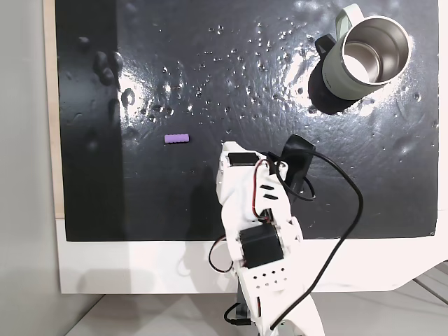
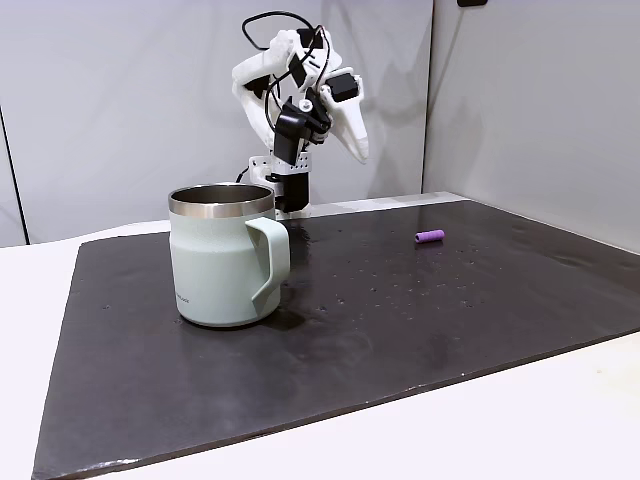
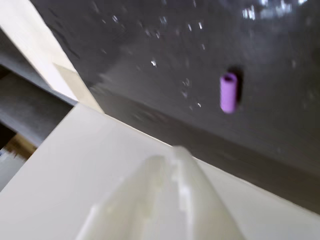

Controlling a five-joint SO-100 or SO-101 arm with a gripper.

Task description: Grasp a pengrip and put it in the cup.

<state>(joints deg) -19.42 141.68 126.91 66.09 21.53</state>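
A: Where does the pengrip (image 1: pixel 176 138) lie?

B: Flat on the dark mat (image 1: pixel 210 84), alone, left of the arm in a fixed view taken from above and well apart from the cup (image 1: pixel 364 56) at the mat's upper right corner. The wrist view shows it as a small purple tube (image 3: pixel 228 93).

A: And the gripper (image 2: pixel 357 148)?

B: Raised above the mat's far edge in a fixed view from the side, holding nothing. Its white fingers (image 3: pixel 170 200) look pressed together in the wrist view.

A: The cup?

B: Upright, handle (image 2: pixel 270 262) to the right in the side view, nothing seen inside.
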